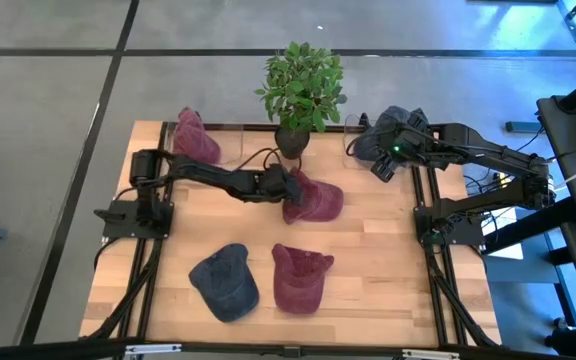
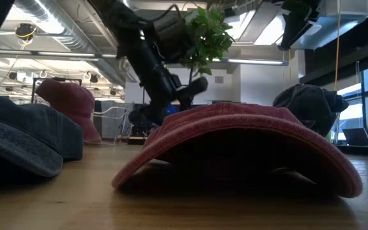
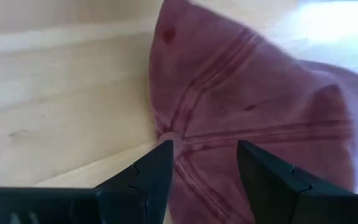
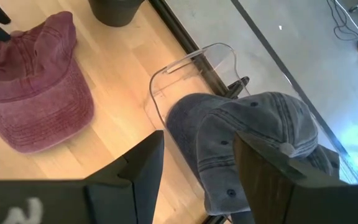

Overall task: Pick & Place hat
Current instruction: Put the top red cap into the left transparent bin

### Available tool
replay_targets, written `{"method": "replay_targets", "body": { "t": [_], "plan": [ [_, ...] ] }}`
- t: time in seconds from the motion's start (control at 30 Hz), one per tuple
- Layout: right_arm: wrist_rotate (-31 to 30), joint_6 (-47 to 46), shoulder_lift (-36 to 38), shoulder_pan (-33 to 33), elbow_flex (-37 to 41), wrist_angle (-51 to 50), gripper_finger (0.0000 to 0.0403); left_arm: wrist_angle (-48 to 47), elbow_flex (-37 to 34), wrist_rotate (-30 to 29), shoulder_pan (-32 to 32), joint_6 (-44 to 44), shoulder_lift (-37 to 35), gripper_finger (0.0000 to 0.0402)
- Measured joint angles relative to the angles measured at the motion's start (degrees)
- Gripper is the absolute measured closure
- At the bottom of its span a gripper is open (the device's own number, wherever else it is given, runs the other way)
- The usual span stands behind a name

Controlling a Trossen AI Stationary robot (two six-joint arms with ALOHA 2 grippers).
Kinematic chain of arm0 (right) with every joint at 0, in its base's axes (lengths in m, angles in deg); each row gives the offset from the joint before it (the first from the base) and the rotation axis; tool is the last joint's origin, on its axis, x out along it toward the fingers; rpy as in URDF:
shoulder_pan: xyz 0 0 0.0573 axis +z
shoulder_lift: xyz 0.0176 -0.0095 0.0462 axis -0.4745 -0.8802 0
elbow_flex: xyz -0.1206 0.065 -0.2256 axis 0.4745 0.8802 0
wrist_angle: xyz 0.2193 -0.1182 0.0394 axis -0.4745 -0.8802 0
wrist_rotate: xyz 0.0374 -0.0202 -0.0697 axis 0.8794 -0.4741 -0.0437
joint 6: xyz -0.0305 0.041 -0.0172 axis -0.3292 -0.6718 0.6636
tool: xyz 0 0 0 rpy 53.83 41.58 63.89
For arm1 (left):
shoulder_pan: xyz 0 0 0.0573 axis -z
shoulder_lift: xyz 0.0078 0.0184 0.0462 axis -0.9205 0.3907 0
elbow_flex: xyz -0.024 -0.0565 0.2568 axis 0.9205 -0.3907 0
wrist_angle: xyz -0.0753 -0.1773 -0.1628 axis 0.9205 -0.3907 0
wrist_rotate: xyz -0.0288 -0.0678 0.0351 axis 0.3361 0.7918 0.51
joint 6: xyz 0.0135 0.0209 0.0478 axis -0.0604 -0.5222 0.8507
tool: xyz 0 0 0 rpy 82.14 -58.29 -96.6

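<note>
Two-arm hat pick-and-place, seen mainly from above the table. The left gripper (image 1: pixel 286 187) stands over the crown of a maroon cap (image 1: pixel 314 199) lying near the middle of the wooden tabletop (image 1: pixel 388 270), just in front of a potted plant (image 1: pixel 301 85). In the left wrist view the fingers (image 3: pixel 157 177) are spread, one tip at the crown button where the seams meet and the other over the panel beside it, with cloth showing between them. This placement likely aims at the crown because the gathered fabric there offers a fold to pinch; no closure on the cap is visible yet.

The right gripper (image 1: pixel 388 160) hovers at the far right corner above a grey-blue cap (image 4: pixel 253 146), which sits draped over a clear curved stand (image 4: pixel 191 68) at the tabletop's edge. Its fingers (image 4: pixel 138 171) are parted and clasp nothing, so this arm appears to be waiting.

Other caps lie well apart: a second maroon cap (image 1: pixel 196 138) perched at the far left corner, a dark blue cap (image 1: pixel 224 282) and a third maroon cap (image 1: pixel 300 276) side by side near the front edge. The low view shows the front maroon cap resting brim-down, arched over the wood.
</note>
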Motion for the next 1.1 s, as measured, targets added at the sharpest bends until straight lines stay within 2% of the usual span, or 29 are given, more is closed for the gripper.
{"method": "replay_targets", "body": {
  "t": [0.37,0.77,0.9,1.1],
  "plan": [
    [0.0,0.0,0.0,0.0,0.0,0.2,0.0210,0.0,0.1,0.8,-0.2,-4.0,4.2,0.0230],
    [0.0,0.0,0.0,0.0,0.0,0.3,0.0210,0.0,0.1,1.4,-0.3,-1.0,4.2,0.0231],
    [0.0,0.0,0.0,0.0,0.0,0.3,0.0210,-0.3,0.1,1.3,-0.3,-1.0,4.2,0.0252],
    [0.0,0.0,0.0,0.0,0.0,0.3,0.0210,-0.3,0.0,1.3,-0.3,-1.0,4.2,0.0309]
  ]
}}
